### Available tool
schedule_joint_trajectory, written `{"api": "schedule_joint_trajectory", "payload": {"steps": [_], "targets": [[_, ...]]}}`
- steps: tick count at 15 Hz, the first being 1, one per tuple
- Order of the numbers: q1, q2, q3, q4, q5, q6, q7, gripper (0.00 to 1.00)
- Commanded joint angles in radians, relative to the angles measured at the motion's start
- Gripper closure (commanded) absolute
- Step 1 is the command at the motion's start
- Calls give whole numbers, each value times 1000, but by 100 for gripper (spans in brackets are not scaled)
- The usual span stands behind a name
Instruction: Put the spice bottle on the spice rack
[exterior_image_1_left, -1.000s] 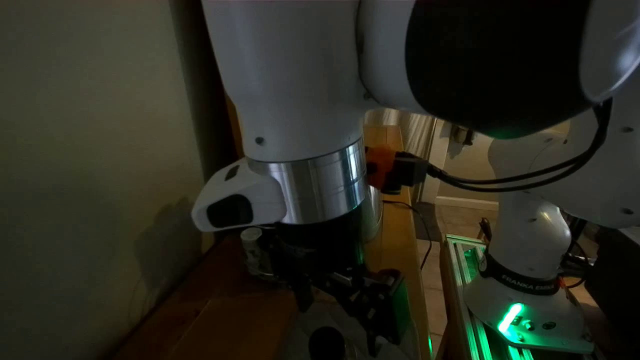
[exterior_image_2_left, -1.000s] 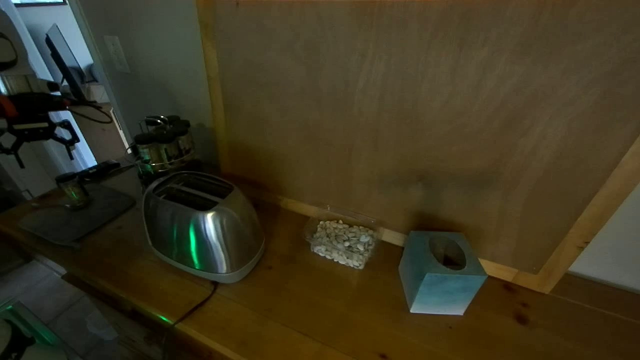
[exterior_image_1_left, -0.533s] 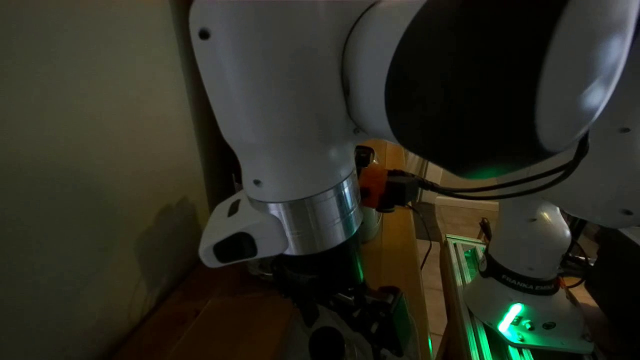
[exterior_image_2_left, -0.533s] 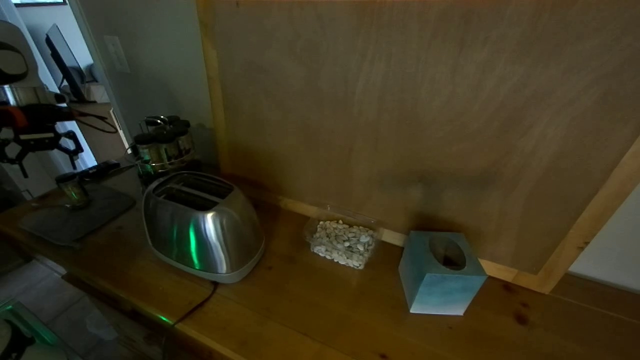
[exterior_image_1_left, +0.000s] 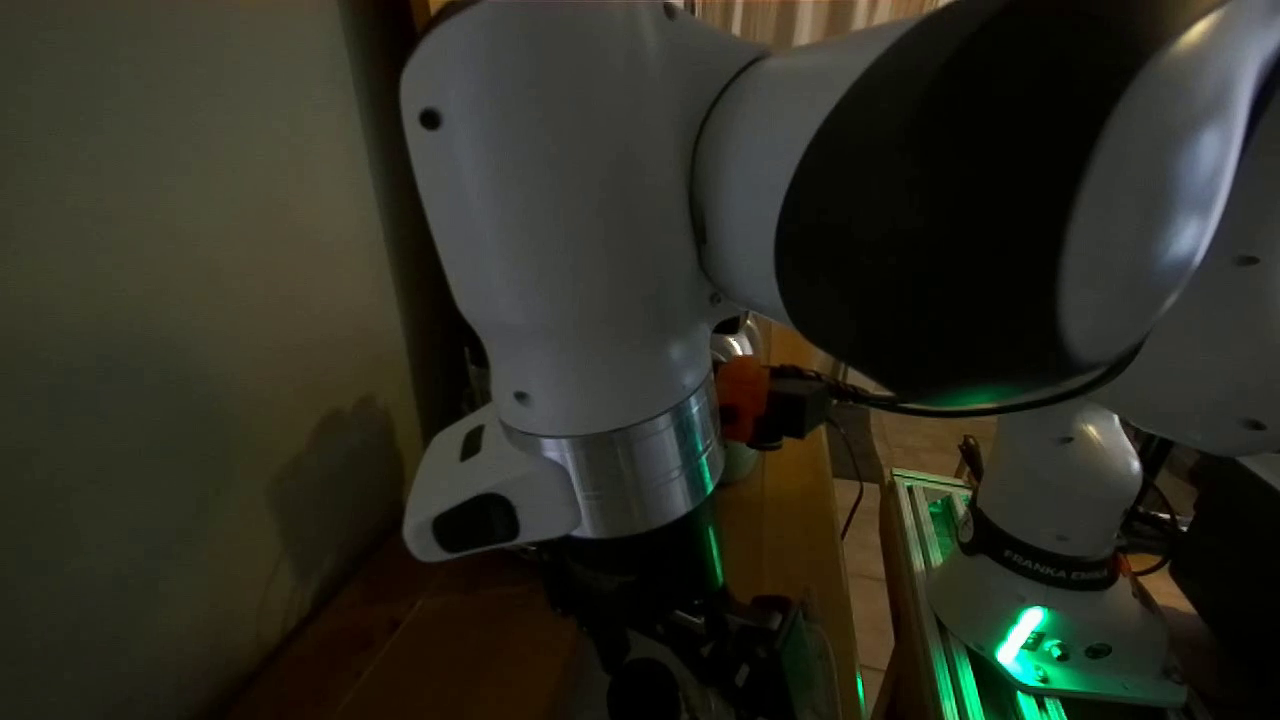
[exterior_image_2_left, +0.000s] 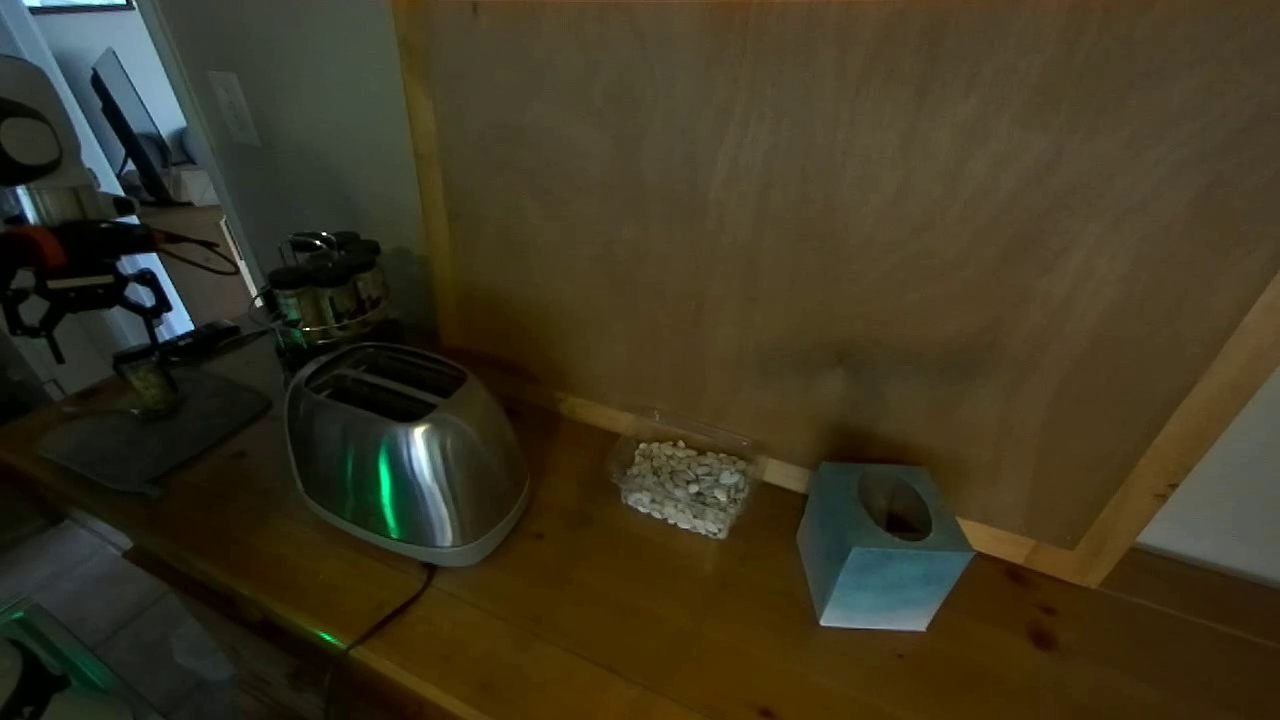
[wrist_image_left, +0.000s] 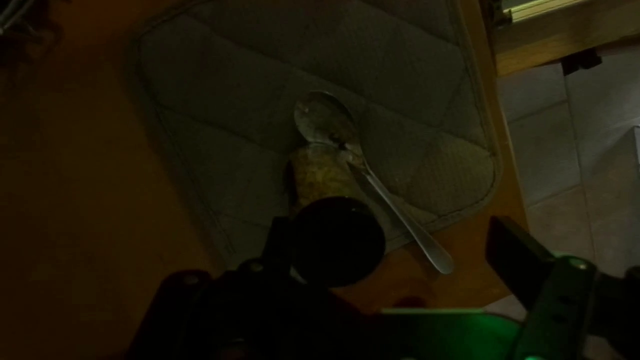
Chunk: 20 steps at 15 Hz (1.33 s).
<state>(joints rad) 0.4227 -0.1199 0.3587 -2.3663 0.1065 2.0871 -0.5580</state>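
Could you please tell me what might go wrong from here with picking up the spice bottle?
The open gripper looks off-centre: in the wrist view one finger shows right at the spice bottle, the other well away, so descending might tip it.
The spoon lies beside the bottle, partly between the fingers in that view, so closing might snag it.
Later, the spice rack, already holding jars and just behind the toaster in an exterior view, might be bumped.

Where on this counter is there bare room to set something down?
In an exterior view, the counter is bare between the toaster and the clear tub, and on the near side of that tub and the blue box. Crowded: the mat, with spice bottle, spoon and open gripper together, and beyond the toaster, where the spice rack stands.
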Motion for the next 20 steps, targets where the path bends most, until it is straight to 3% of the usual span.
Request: {"api": "schedule_joint_trajectory", "payload": {"steps": [1, 20], "targets": [[0, 8, 1, -20, -14, 45, -12, 0], [-4, -20, -5, -27, -40, 15, -11, 0]]}}
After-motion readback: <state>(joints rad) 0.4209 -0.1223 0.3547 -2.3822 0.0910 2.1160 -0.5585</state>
